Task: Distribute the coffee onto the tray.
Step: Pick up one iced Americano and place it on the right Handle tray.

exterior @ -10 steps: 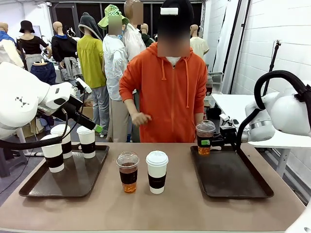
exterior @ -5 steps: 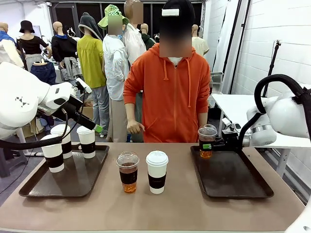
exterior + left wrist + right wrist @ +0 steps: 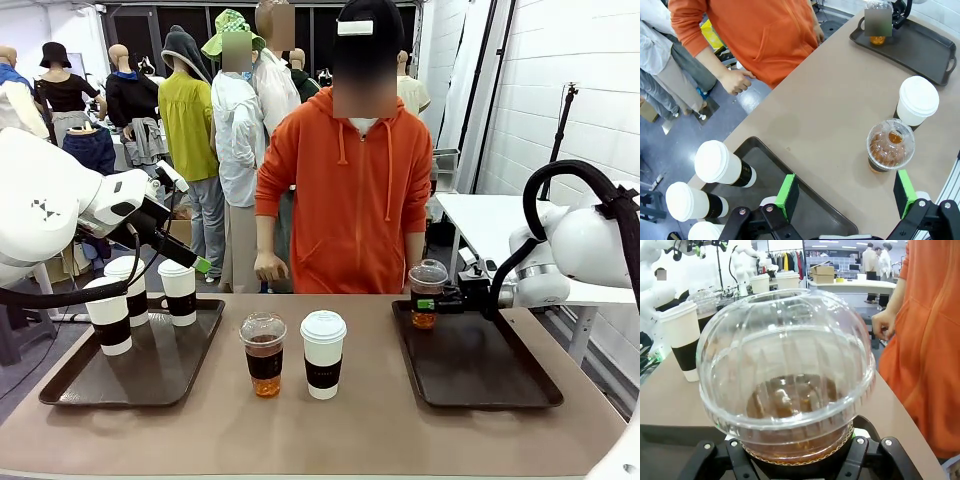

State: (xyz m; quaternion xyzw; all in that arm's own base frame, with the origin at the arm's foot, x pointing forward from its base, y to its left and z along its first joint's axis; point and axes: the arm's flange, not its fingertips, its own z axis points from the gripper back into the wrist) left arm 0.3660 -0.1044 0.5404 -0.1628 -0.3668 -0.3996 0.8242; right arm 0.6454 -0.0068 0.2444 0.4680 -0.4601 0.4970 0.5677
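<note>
Three white paper cups with brown sleeves (image 3: 125, 290) stand on the left tray (image 3: 150, 385), and my left gripper (image 3: 195, 262) hovers open above them. In the left wrist view its green pads (image 3: 787, 196) stand wide apart with nothing between them. At the table's middle, a clear dome-lidded cup (image 3: 263, 353) stands beside a white cup (image 3: 322, 353). My right gripper (image 3: 443, 298) is shut on the second clear cup (image 3: 427, 294) at the right tray's (image 3: 480, 375) far left corner. I cannot tell whether that cup touches the tray. Up close, the held cup (image 3: 787, 375) contains brown drink.
A person in an orange hoodie (image 3: 345, 200) stands at the far edge of the table, with one hand (image 3: 268, 266) hanging near it. Bare tabletop (image 3: 340, 430) runs along the front. Most of the right tray is bare.
My right gripper has lowered the clear cup toward the right tray's far corner. The person's hand has dropped lower. My left arm has stayed still.
</note>
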